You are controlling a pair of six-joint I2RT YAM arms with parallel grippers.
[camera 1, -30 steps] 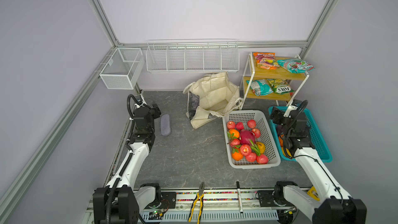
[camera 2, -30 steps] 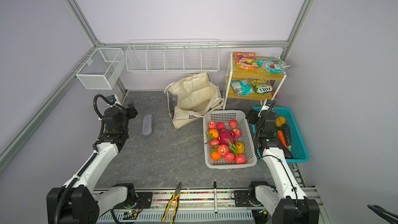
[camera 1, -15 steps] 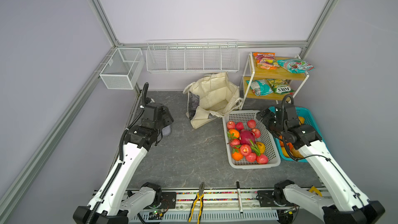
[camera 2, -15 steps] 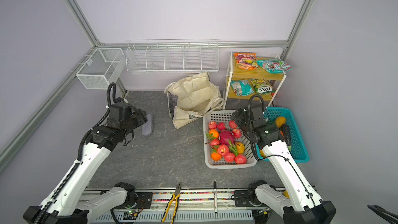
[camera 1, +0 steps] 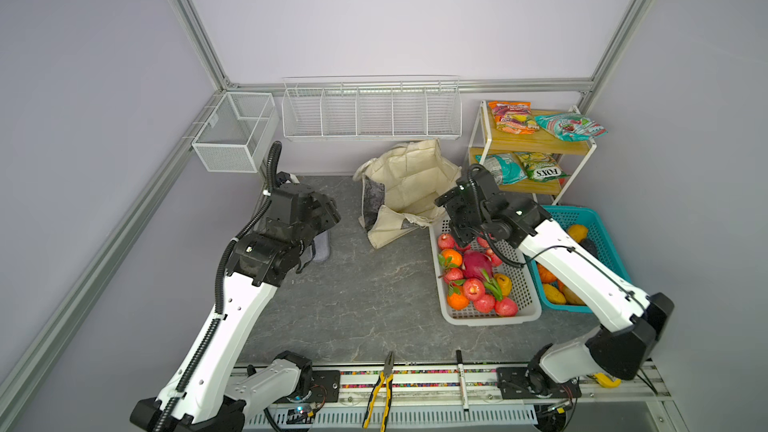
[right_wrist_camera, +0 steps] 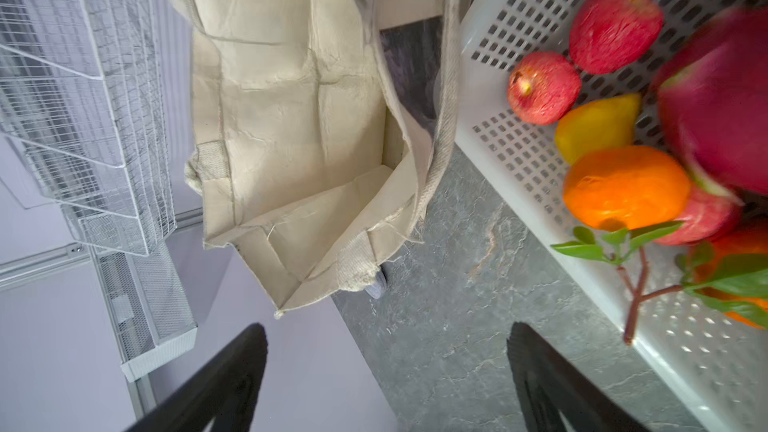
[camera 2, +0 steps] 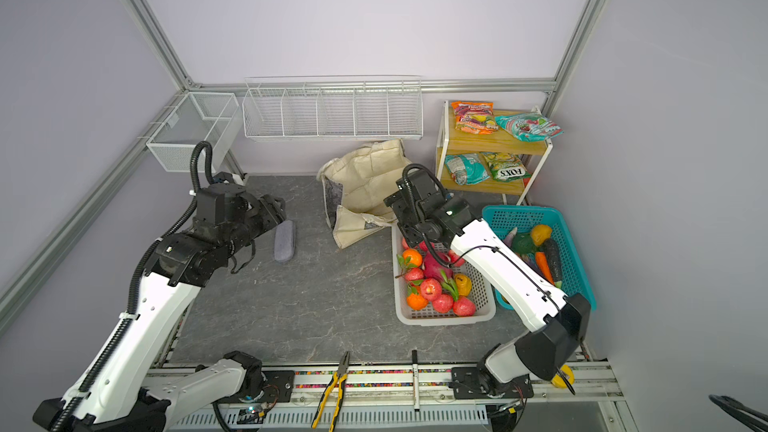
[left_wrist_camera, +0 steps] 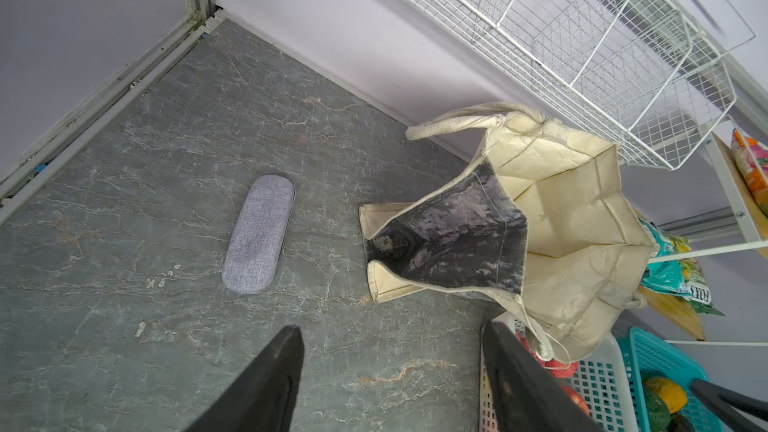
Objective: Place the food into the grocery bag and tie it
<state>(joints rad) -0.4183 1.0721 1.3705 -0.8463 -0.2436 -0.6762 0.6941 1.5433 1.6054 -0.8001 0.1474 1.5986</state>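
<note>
Now nearer the grocery bag [camera 1: 411, 184] than before: left gripper [left_wrist_camera: 392, 328] and right gripper [right_wrist_camera: 386, 328], both agape and empty.

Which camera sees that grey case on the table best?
The left wrist view: the grey case lies whole, close and sharp. In both top views it is small, and in a top view the left arm hides part of it. The right wrist view gives no clear sight of it.
</note>
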